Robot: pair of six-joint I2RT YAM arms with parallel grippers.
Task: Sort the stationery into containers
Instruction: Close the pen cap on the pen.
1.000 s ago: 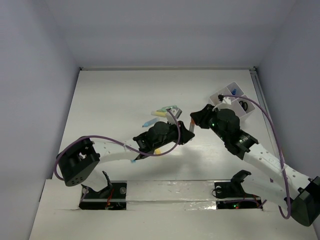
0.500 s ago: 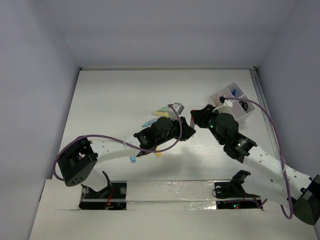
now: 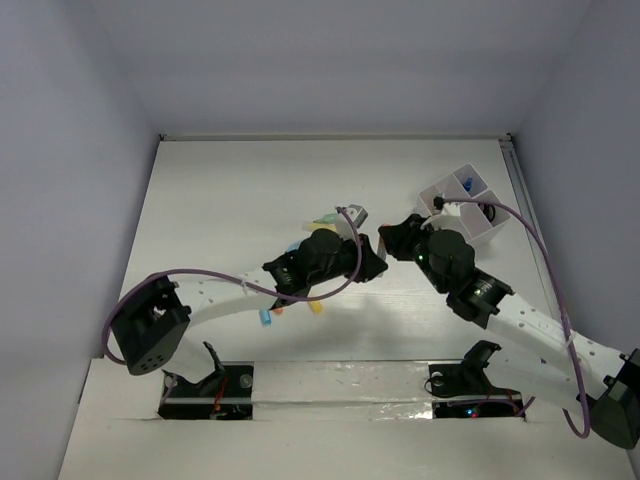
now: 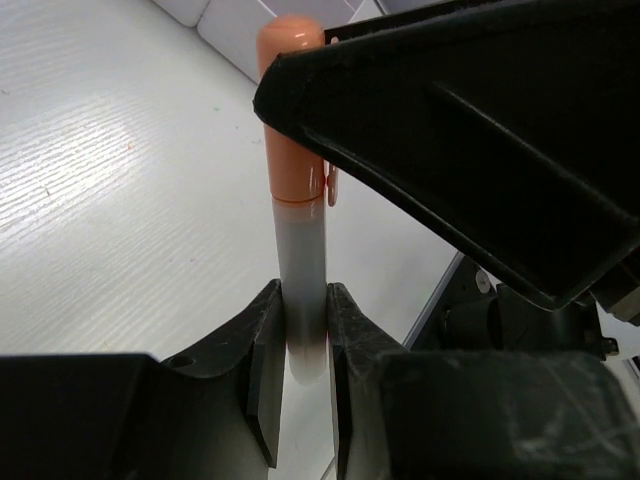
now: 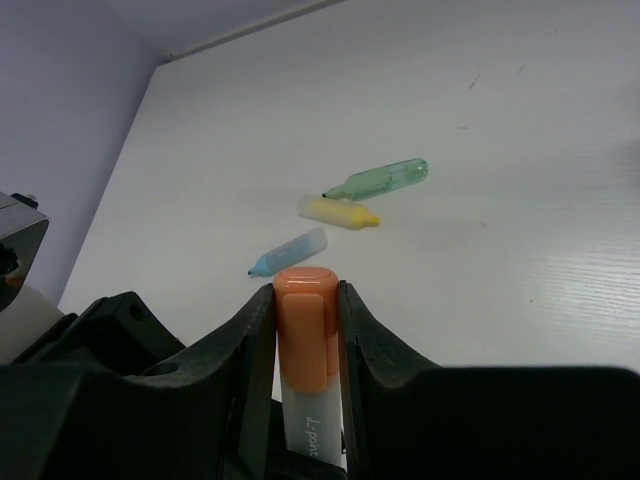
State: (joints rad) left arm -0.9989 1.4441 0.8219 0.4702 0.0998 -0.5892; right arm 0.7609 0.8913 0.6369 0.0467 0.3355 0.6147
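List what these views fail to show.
Right wrist view: the orange-capped white plastic pen in the right tool sinks between its fingers; barrel print is cut off.
Left wrist view: the right tool's black body blocks the upper right.
Top view: both tools cover the pen; contents of the clear-white divided plastic tray are too small to name; the left arm overlaps small coloured pieces.

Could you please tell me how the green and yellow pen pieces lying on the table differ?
The translucent green pen-like piece is longer and slimmer, its dark tip pointing left in the right wrist view; the pale yellow pen-like piece is shorter and stubbier, its tip pointing right. Both lie flat on the white table.
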